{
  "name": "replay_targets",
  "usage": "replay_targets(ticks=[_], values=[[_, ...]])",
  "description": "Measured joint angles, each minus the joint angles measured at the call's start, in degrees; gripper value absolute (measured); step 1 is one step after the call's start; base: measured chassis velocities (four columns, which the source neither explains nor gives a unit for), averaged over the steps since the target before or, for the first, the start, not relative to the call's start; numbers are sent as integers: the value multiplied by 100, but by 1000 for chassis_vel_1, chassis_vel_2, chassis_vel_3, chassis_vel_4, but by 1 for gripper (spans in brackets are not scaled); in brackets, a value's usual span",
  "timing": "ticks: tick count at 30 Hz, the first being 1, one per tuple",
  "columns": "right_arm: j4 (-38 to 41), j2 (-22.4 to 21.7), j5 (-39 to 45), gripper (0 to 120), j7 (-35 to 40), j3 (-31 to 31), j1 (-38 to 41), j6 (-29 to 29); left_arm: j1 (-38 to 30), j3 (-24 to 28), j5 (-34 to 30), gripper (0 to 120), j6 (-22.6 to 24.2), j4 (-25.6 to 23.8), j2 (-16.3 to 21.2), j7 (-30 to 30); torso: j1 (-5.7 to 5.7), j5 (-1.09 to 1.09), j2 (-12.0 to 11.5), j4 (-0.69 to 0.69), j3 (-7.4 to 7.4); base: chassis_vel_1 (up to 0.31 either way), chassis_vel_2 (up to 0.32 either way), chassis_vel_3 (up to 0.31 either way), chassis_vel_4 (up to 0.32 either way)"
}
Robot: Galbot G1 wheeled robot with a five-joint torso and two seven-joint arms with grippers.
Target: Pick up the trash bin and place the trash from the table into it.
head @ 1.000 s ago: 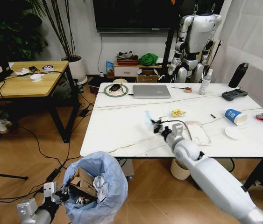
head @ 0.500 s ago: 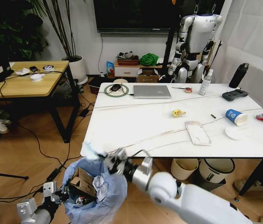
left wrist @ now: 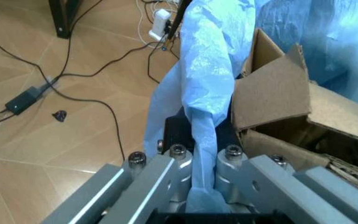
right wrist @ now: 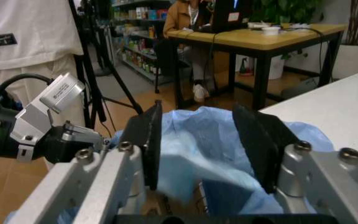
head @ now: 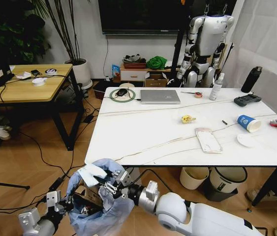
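1. We see the trash bin (head: 99, 209) lined with a crinkly light-blue bag.
2. Our table (head: 143, 132) is white marble with thin brownish veins.
3. Brown cardboard (left wrist: 291, 100) lies inside.
4. The paper cup (head: 248, 123) is blue.

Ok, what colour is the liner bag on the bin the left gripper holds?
Light blue, crinkly plastic bag, clearest in the left wrist view, where the left gripper pinches its edge.
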Motion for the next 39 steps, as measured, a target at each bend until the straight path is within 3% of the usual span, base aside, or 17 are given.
replay_targets(ticks=[4,8,9,12,15,18,19,23,31,32,33,39], values=[[5,-26,-85,65,50,33,-61,70,-48,33,-5,0,11,32,-1,-11,0,0,0,0,0,0,0,0,0],[29,-34,-119,73,75,128,-96,120,-48,36,-4,0,12,42,-3,-13,1,0,0,0,0,0,0,0,0],[95,-1,-169,81,172,442,-179,150,-34,37,-1,0,13,47,-12,-14,0,0,0,0,0,0,0,0,0],[130,87,-174,88,368,882,-255,63,-18,37,4,0,13,49,-25,-13,0,0,0,0,0,0,0,0,0],[56,327,2,98,784,1925,-333,-674,-5,37,7,0,13,49,-43,1,0,0,0,1,0,0,0,0,0],[-250,529,279,100,784,3300,-313,-1876,-15,34,5,0,11,49,-47,16,1,0,0,0,0,0,0,0,0],[-250,529,279,100,784,3300,-313,-1876,-15,34,5,0,11,49,-47,16,1,0,0,0,0,0,0,0,0],[-1177,538,5,100,201,4244,12,-2235,-36,40,3,0,8,55,-28,23,1,0,0,-1,1,0,0,0,0],[-2736,677,-500,100,83,4527,686,-2444,-50,59,34,0,7,53,-55,23,1,1,-2,0,1,0,0,0,0],[-3465,759,-1190,100,-116,4448,997,-2287,-39,62,63,0,7,29,-73,23,1,-2,-2,0,1,0,0,0,0],[-3682,802,-1345,100,-160,4394,1075,-2270,-33,62,69,0,7,20,-80,23,1,0,-2,0,1,0,0,0,0],[-4448,1138,-1960,100,-111,4135,1347,-2199,-9,47,96,0,6,8,-116,21,1,0,-2,-1,1,0,0,0,0]])
